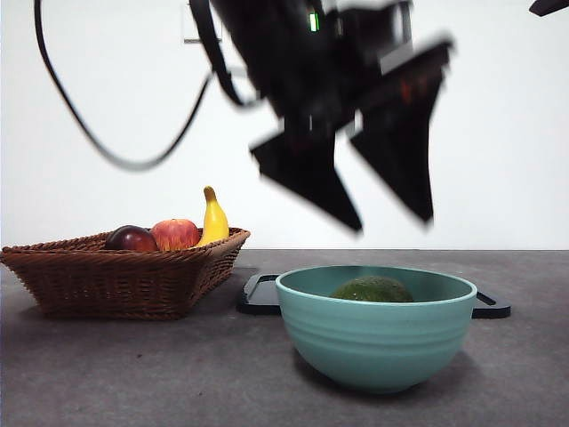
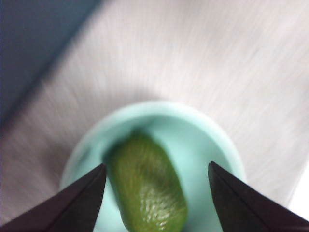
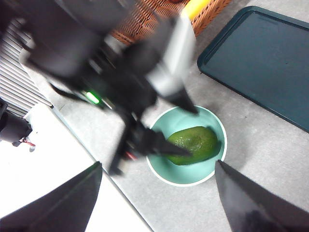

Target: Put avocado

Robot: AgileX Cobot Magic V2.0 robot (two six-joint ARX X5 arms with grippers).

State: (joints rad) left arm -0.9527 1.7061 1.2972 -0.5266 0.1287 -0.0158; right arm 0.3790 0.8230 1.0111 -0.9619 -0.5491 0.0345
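Note:
The dark green avocado lies in a teal bowl at the table's front middle. It also shows in the left wrist view and in the right wrist view, lying free on the bowl's bottom. My left gripper hangs open and empty above the bowl, blurred by motion, clear of the avocado. My right gripper is open and empty, high above the scene; only a black tip shows at the top right of the front view.
A wicker basket at the left holds a dark red fruit, a red apple and a banana. A dark tray lies behind the bowl. The table's edge runs close to the bowl in the right wrist view.

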